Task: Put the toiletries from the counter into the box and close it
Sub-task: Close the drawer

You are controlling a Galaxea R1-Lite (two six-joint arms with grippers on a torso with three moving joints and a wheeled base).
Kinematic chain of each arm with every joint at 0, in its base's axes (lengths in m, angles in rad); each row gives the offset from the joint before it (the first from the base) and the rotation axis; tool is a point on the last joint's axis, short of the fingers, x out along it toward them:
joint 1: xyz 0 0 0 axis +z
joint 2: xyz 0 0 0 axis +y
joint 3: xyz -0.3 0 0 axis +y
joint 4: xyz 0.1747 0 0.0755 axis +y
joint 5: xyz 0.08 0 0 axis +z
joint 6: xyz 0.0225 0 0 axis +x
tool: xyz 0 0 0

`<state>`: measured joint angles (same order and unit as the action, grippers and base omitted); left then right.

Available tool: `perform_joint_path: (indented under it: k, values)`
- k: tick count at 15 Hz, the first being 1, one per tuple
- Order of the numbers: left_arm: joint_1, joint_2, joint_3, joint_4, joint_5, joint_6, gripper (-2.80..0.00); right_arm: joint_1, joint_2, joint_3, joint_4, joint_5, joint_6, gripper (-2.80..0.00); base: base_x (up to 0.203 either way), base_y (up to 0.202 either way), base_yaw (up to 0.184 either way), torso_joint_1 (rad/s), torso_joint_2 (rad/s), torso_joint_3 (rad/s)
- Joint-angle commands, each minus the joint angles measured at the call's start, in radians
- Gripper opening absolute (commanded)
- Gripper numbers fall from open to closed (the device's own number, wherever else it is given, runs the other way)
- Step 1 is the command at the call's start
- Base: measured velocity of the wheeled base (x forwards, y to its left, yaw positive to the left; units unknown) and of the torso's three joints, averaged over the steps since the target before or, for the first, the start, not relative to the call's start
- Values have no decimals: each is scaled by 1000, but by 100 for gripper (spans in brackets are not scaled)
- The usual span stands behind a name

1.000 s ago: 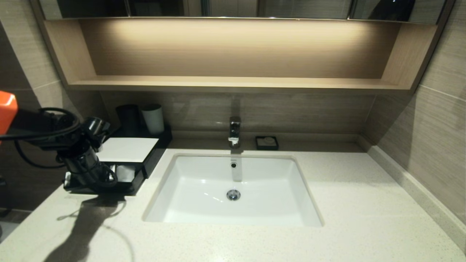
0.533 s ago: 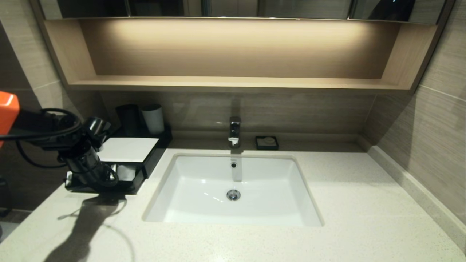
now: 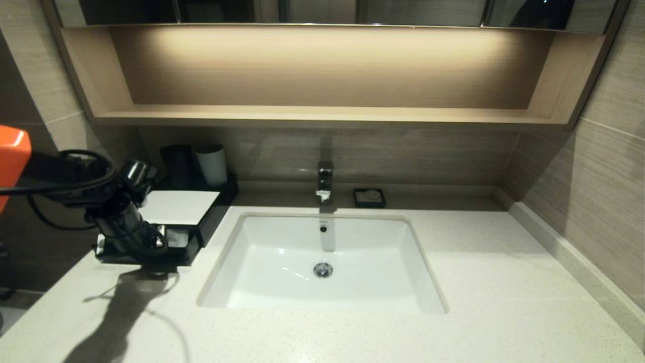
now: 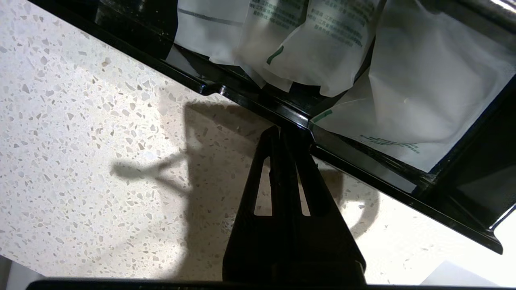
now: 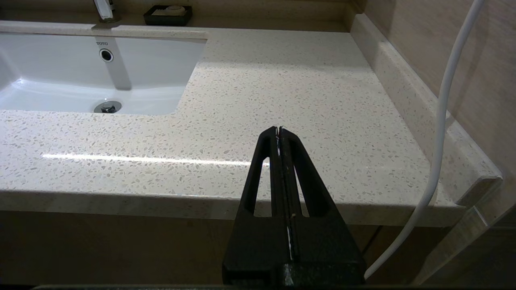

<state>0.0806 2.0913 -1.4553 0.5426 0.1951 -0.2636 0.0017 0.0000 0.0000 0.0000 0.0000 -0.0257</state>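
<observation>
A black box (image 3: 197, 237) with a white lid (image 3: 176, 206) stands on the counter, left of the sink. Its open front part holds white toiletry packets (image 3: 176, 238), which also show in the left wrist view (image 4: 423, 100). My left gripper (image 3: 151, 249) is shut and empty. In the left wrist view its tips (image 4: 282, 131) touch the outside of the box's black front rim (image 4: 363, 161). My right gripper (image 5: 279, 129) is shut and empty, parked low off the counter's front right edge, out of the head view.
A white sink (image 3: 282, 252) with a faucet (image 3: 325, 181) fills the counter's middle. A black soap dish (image 3: 369, 197) sits behind it. A black cup (image 3: 176, 161) and a pale cup (image 3: 211, 164) stand behind the box. A white cable (image 5: 439, 121) hangs by the right wall.
My left gripper has moved a little right and away from me. The box's front end has slid back with it, and less of the white packets shows.
</observation>
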Motion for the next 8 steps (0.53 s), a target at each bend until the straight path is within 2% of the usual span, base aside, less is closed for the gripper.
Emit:
perform_joint_path:
  k: [1, 8]
  values:
    - [-1, 3, -3, 3, 1, -2, -280, 0, -2, 2, 0, 0, 0, -280, 0, 0, 0, 0, 0, 0]
    - [-1, 18, -2, -46, 3, -2, -280, 0, 0, 2, 0, 0, 0, -280, 0, 0, 0, 0, 0, 0]
